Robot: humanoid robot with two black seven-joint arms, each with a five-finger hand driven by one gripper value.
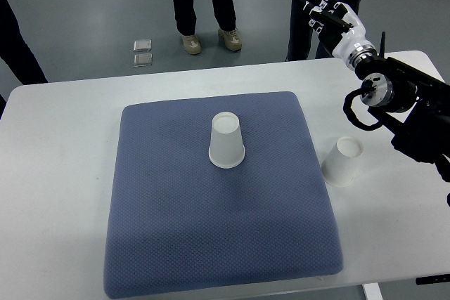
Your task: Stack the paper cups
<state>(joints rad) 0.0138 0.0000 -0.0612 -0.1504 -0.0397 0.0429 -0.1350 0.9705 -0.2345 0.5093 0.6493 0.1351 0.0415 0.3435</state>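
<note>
Hovering past table far-right corner, right robot hand empty, fingers loosely apart; inverted paper cups light, crushable, grip sidewalls gently.

Robot's right hand: white shell with black finger segments; silver wrist ring; black forearm with looped black cable.

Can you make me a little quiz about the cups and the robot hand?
1. True or false: both paper cups stand upside down.
2. Which cup is on the blue mat: A the middle cup, B the right cup?
3. Fill in: the right hand holds ____.

Key: 1 true. 2 A; the other stands on the white table. 3 nothing; it is raised past the table's far edge.
</note>
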